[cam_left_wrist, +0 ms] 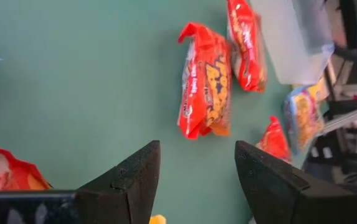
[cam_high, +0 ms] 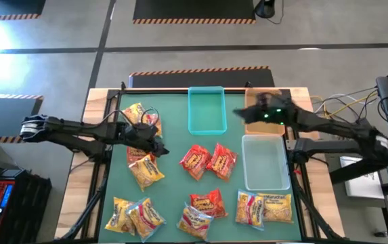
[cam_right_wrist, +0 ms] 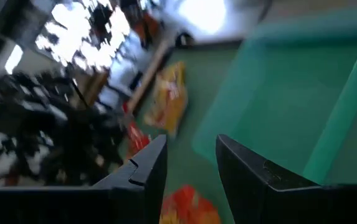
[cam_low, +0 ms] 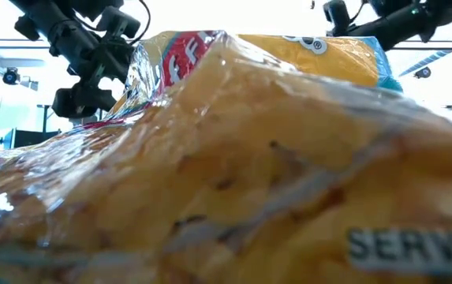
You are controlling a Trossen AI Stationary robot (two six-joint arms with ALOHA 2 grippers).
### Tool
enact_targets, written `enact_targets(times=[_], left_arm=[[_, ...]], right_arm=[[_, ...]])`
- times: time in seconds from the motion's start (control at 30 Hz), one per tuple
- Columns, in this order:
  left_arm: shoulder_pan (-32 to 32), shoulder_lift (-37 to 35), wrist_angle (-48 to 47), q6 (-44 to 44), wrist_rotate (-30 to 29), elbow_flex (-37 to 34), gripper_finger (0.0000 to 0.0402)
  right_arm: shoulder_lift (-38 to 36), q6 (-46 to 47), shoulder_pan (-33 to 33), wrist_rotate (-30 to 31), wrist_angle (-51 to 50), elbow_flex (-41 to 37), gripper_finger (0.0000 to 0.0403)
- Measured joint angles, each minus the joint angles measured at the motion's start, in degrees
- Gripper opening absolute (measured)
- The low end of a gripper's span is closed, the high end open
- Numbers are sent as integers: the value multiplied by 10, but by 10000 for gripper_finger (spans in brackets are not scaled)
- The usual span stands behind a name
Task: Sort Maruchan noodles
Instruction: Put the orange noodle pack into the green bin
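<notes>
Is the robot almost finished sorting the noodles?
No, it looks barely started. The teal tray and the clear tray look empty. Red packets and yellow packets lie mixed on the mat. The left hand is open and empty above a yellow packet; the right hand holds nothing.

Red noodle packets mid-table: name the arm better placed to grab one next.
Left, probably. The left gripper hangs open just beside the red packets, facing them. The right gripper sits by the teal tray, farther back.

A teal tray (cam_high: 206,110) sits upper center on the green mat (cam_high: 173,183), a clear tray (cam_high: 265,161) at right.
</notes>
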Motion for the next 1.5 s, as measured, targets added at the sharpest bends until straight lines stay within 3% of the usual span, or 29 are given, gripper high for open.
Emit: enact_targets(times=[0.27, 0.6, 0.93, 1.23, 1.5], left_arm=[[-7, 50, 66, 67, -7, 0, 190], [-7, 173, 191, 107, -10, 0, 190], [-7, 255, 293, 98, -13, 0, 190], [-6, 261, 302, 76, -54, 0, 190], [-6, 261, 297, 61, -55, 0, 190]], right_arm=[[91, 0, 102, -2, -21, 51, 123], [171, 70, 218, 71, -12, 59, 123], [260, 91, 267, 71, 13, 58, 123], [343, 96, 286, 67, 98, 58, 123], [406, 75, 312, 65, 108, 100, 123]])
